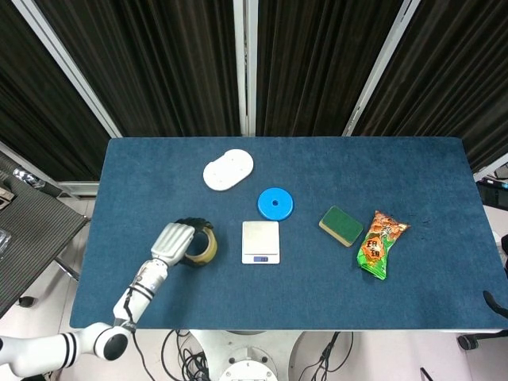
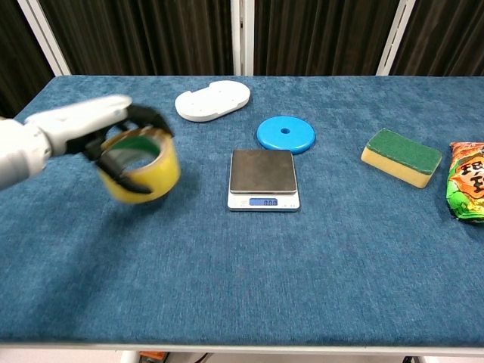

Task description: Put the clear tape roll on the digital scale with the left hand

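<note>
The tape roll (image 2: 140, 165) sits in the left hand (image 2: 91, 128), tilted and, by the look of the chest view, just clear of the counter (image 2: 242, 287), off to the left of the scale (image 2: 263, 178) and apart from it. The fingers (image 2: 151, 119) curl around the far outer side of the roll, with a thumb or lower finger crossing the front of the ring, so the roll is held around its outside. Both are blurred here, so the exact contact points cannot be made out.

A roll like this should be light and stiff; its cardboard core keeps its shape under a firm squeeze. The outer tape face is smooth and may slide against hard fingers, so the hold around the outside must stay firm. It is not fragile, but a ring set down on edge could roll, so it wants to land flat on the scale's steel plate.

In the head view the same hand (image 1: 176, 241) and roll (image 1: 202, 244) lie near the scale (image 1: 260, 242).

Beyond the scale lie a blue disc (image 2: 286, 134) and a white plate (image 2: 212, 100); to the right, a sponge (image 2: 401, 156) and a snack bag (image 2: 469, 181). The right hand shows in neither view.
</note>
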`<state>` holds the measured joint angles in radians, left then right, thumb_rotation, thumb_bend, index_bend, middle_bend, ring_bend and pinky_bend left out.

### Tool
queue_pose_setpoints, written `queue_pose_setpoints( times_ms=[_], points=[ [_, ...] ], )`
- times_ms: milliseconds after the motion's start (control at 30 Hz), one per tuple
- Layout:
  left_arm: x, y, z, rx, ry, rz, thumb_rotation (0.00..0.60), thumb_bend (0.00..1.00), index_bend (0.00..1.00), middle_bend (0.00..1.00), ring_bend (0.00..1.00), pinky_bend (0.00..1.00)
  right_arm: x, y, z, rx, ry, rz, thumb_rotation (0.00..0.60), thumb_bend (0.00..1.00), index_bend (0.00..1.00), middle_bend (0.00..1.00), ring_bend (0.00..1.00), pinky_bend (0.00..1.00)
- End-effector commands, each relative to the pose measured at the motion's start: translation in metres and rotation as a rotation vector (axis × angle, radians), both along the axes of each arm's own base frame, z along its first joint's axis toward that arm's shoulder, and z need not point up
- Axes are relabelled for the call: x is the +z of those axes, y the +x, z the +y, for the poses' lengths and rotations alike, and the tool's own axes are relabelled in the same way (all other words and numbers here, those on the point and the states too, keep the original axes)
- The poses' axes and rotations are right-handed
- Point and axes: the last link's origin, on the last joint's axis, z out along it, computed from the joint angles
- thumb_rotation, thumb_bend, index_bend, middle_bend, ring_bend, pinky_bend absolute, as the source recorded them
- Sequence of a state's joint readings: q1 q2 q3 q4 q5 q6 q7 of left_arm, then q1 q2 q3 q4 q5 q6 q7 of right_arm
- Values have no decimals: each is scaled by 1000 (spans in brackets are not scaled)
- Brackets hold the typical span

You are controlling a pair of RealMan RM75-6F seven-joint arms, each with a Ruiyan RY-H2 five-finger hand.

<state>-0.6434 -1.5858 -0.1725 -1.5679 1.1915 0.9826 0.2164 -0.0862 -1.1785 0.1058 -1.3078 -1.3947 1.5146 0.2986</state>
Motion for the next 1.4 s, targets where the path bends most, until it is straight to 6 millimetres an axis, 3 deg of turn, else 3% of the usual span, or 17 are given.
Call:
queue_pose_setpoints(
  times_ms=[33,233,467,900,1000,1100,1267,1400],
  points=[
    [-2,34,5,-75,-22,-30,600,219,377,414,283,563,-1,-1,0,-5,2,-3,600,132,0,0,0,0],
    [-28,81,15,-151,-75,-47,600,223,377,412,283,569,-1,-5,1,-15,9,-8,600,132,0,0,0,0],
    [-60,111,27,-155,-96,-32,600,226,376,412,283,563,-1,-8,-2,-15,14,-18,600,133,0,0,0,0],
    [-82,113,35,-143,-73,-28,600,233,308,350,254,503,-1,-9,-5,-20,21,-22,600,133,0,0,0,0],
    [-85,111,35,-149,-89,-20,600,218,145,190,134,404,-2,-9,-6,-23,25,-19,600,133,0,0,0,0],
    [-86,109,37,-150,-96,-17,600,202,4,5,4,224,-2,-10,-6,-30,27,-19,600,133,0,0,0,0],
    [-84,107,36,-165,-84,-28,600,191,0,0,0,99,-2,-12,-6,-49,37,-17,600,133,0,0,0,0],
    [-81,106,35,-178,-84,-33,600,188,0,0,0,68,-3,-11,-6,-46,38,-16,600,133,0,0,0,0]
  ],
)
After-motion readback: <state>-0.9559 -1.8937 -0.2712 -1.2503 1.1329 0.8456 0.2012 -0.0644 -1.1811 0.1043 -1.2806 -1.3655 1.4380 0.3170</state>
